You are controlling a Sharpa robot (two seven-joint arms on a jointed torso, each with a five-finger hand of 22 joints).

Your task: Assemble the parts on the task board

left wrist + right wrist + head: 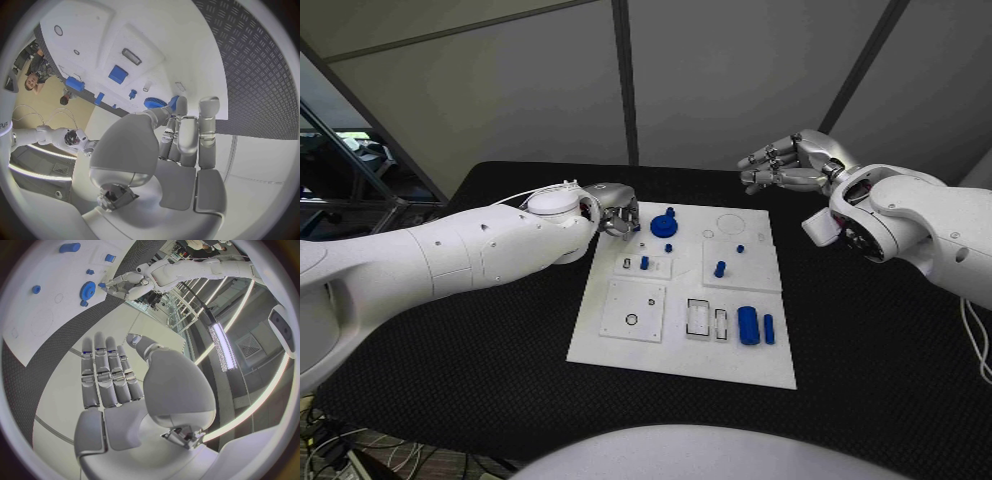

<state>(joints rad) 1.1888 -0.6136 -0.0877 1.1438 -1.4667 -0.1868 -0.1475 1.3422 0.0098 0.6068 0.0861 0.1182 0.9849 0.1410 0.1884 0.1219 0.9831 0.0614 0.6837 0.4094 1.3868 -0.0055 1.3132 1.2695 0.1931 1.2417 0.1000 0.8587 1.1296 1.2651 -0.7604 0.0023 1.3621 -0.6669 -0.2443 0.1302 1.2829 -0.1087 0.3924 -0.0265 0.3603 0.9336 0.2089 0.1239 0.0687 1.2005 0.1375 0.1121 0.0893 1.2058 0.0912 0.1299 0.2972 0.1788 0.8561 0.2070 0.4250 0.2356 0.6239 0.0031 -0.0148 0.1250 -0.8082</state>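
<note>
Early stage: blue plastic parts mostly loose on the white task board; my left hand fingers reach the blue gear mid-top of frame, grip unclear; right hand fingers apart, empty.

Task board laid in the middle of the counter, parts spread over it.

The task board is set on the counter. A round gear-like part is placed at the board's far left corner, with the left hand just beside it at the board's edge. Two cylindrical parts are laid side by side near the right edge. The right hand is held above the counter, behind the board's far right corner.
</note>
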